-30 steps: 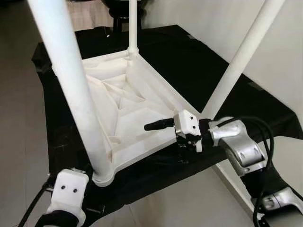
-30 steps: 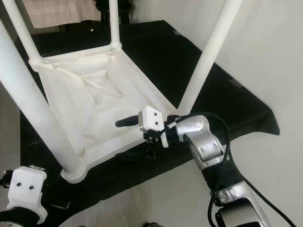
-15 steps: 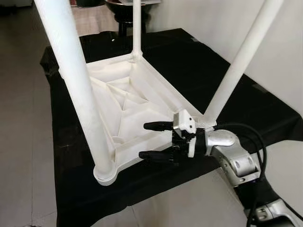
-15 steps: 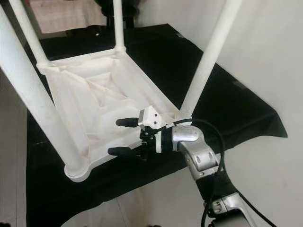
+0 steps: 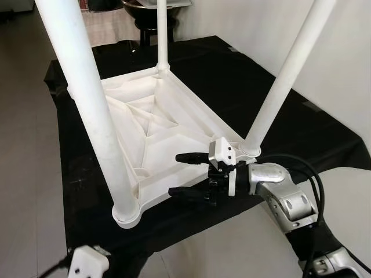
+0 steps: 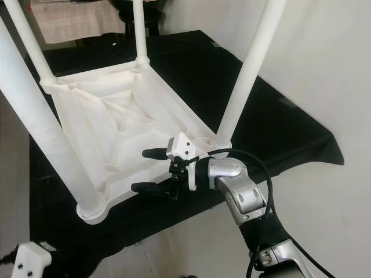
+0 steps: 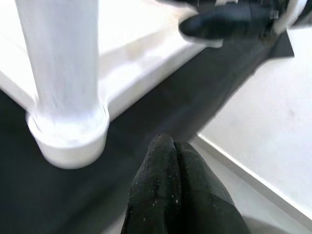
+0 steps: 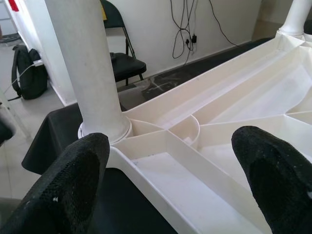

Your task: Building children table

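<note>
The right gripper (image 5: 188,175) has its two long black fingers (image 8: 73,180) spread wide apart, both above the near rim of the white plastic children's table (image 5: 156,130), grasping nothing. The right wrist view looks between those fingers onto the ribbed underside of the tabletop, with a round socket moulded into the ribs and the near white leg (image 8: 87,73) rising from its corner collar. That view also takes in a black folding chair (image 8: 122,58), a dark backpack (image 8: 29,73) on the floor and cables hanging on the wall behind.

The head views show the table lying upside down on the counter draped in black cloth (image 5: 220,69), its tubular legs pointing up. The silver right arm (image 6: 243,191) reaches in from the counter's near edge.

The left gripper (image 7: 173,156) is at that edge with its fingers pressed together, empty. Its wrist view looks down at the near leg's collar (image 7: 68,131) and at one right finger above the rim.
</note>
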